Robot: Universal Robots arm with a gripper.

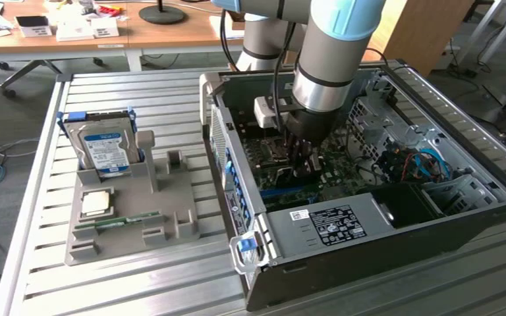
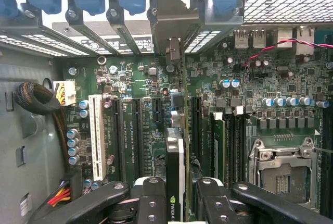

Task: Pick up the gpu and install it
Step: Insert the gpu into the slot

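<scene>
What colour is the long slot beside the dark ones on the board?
White: the long plastic slot stands out clearly in the wrist view.

Even daylight fills the exterior view, brightest toward the left, on the metal counter and the desk papers. The slatted metal counter [image 1: 147, 289] gives a soft sheen without hard glare. The open computer case [image 1: 464, 224] is shadowed inside beneath the arm. In the wrist view the motherboard [image 2: 291, 78] is evenly lit and sharp, while the nearest black parts look soft.

One open computer case [image 1: 464, 230], one hard drive [image 1: 105, 148], one RAM stick [image 1: 116, 220], one gpu [image 2: 175, 172], one grey holder tray [image 1: 130, 247].
</scene>
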